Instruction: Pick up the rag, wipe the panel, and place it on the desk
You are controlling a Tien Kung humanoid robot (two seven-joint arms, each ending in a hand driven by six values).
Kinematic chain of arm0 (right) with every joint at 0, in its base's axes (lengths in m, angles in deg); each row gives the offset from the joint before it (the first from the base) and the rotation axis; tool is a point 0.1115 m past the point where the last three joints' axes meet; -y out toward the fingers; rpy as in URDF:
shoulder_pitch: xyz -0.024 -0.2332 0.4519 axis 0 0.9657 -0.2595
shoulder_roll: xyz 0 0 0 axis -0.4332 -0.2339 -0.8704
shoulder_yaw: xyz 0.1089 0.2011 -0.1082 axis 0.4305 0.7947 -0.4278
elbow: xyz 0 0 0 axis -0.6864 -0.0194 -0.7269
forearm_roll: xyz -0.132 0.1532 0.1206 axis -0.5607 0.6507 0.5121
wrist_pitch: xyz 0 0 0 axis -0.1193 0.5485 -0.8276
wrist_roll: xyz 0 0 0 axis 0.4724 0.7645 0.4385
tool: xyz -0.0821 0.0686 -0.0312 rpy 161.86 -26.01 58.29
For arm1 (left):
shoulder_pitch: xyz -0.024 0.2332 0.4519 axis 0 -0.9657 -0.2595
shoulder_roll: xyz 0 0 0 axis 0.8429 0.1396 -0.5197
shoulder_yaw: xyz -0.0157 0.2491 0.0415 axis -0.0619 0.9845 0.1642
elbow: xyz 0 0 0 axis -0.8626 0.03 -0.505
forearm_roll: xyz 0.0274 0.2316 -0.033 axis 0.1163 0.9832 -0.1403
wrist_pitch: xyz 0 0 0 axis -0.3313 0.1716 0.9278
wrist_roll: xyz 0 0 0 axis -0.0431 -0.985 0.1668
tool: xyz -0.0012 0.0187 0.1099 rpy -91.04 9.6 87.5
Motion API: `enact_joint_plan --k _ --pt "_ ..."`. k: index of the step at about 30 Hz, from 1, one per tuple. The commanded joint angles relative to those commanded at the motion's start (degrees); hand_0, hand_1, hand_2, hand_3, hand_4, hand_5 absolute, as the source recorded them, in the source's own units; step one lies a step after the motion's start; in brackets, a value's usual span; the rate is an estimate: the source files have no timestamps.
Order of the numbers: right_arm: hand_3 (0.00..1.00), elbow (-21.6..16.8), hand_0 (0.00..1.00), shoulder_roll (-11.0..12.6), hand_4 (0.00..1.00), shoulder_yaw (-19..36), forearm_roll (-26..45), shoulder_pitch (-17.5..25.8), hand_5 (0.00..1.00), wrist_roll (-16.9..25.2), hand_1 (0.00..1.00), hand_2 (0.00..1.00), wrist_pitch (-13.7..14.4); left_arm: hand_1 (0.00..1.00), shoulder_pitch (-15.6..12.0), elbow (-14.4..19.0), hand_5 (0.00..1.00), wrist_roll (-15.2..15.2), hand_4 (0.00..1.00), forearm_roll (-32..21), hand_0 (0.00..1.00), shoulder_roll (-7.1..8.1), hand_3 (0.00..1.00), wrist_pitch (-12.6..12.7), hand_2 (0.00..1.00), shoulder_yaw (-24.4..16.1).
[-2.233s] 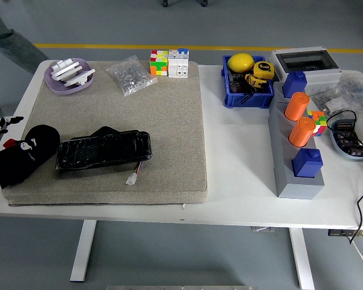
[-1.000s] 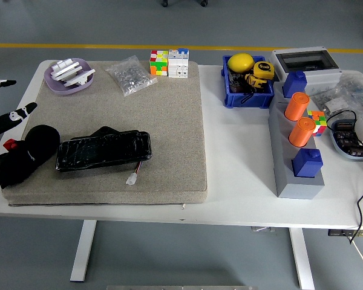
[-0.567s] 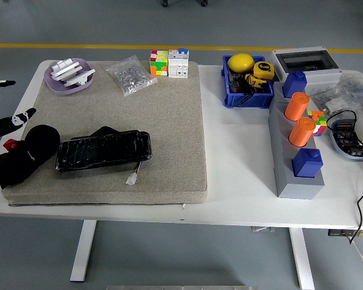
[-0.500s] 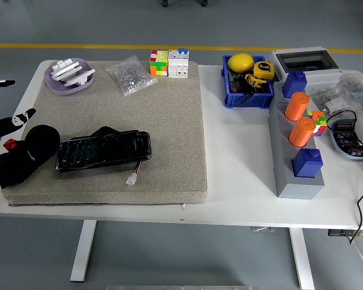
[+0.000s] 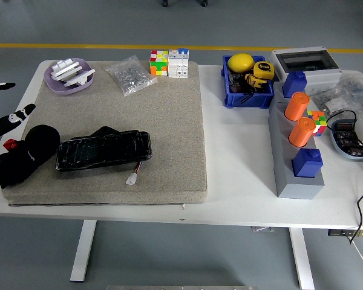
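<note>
My left hand (image 5: 6, 115) hangs at the table's left edge, fingers spread, holding nothing; black rag (image 5: 21, 156) lies bunched on the mat's left end, touching the black panel (image 5: 103, 151)

Only two fingers (image 5: 11, 118) of the left hand show; the frame's edge hides the rest.

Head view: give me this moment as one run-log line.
left hand: open, at table's left edge, holding nothing | black rag: lying on mat's left end, beside panel | right hand: not in view
</note>
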Motion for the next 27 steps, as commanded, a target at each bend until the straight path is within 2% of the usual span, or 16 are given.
enact_joint_plan --k 7,9,10,15,16,21,22,27 --pt "0.597 0.00 0.811 -0.09 0.983 0.01 0.12 -0.06 0.460 0.04 0.672 0.680 -0.07 0.937 0.14 -0.56 0.998 0.64 0.998 -1.07 0.948 -0.03 0.791 0.06 0.861 -0.02" --pt "0.597 0.00 0.811 -0.08 0.983 0.31 -0.09 -0.11 0.460 0.05 0.672 0.680 -0.01 0.937 0.09 -0.64 0.998 0.40 0.998 -0.79 0.948 -0.01 0.791 -0.10 0.861 -0.11" --pt "0.598 0.00 0.810 -0.07 0.984 0.38 -0.18 -0.12 0.460 0.05 0.671 0.680 -0.03 0.904 0.09 -0.71 0.998 0.24 0.998 -0.67 0.947 -0.02 0.803 -0.20 0.856 -0.15" --pt "0.598 0.00 0.810 -0.05 0.984 0.37 -0.13 -0.10 0.460 0.04 0.671 0.680 -0.03 0.904 0.04 -0.77 0.998 -0.37 0.998 0.08 0.947 -0.02 0.803 -0.93 0.856 -0.27" --pt "0.596 0.00 0.808 -0.04 0.984 0.36 -0.07 -0.10 0.460 0.05 0.672 0.680 -0.01 0.882 0.03 -0.76 0.998 -0.54 0.998 -0.01 0.941 -0.02 0.849 -1.20 0.859 -0.28" --pt "0.596 0.00 0.808 0.05 0.984 0.49 -0.15 -0.08 0.460 0.05 0.672 0.680 0.00 0.882 0.04 -0.63 0.998 -0.72 0.998 0.15 0.941 0.05 0.849 -1.55 0.859 -0.45" --pt "0.598 0.00 0.810 0.04 0.984 0.51 -0.20 -0.09 0.461 0.04 0.671 0.680 0.01 0.867 0.05 -0.60 0.998 -0.78 0.998 0.21 0.908 0.07 0.874 -1.53 0.859 -0.49" --pt "0.598 0.00 0.810 0.00 0.984 0.67 -0.28 -0.13 0.461 0.09 0.671 0.680 -0.02 0.867 0.22 -0.53 0.998 -2.11 0.998 2.51 0.908 0.47 0.874 -1.54 0.859 -0.33"
